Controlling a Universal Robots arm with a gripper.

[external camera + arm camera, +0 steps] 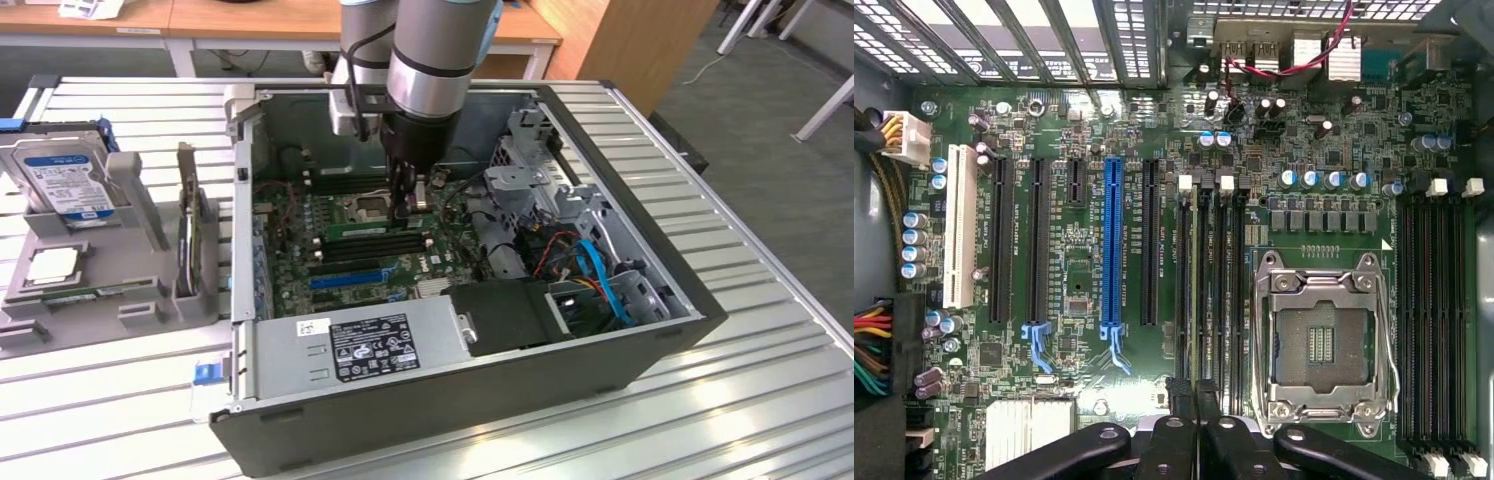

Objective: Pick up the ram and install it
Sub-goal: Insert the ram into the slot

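The hand [407, 205] is deep in the case [467, 420], its fingers almost together, holding nothing, at the end of what looks like the ram [374, 228], a green stick lying along the slots [1212, 280] beside the socket [1319, 340]. I cannot tell whether it is seated. If the ram sits slightly off its slot or tilted, pressing could bend it or strain the board [1084, 260]. A reversed notch would block it, closed clips [1186, 183] would stop it, and so thin a tip could slip off it
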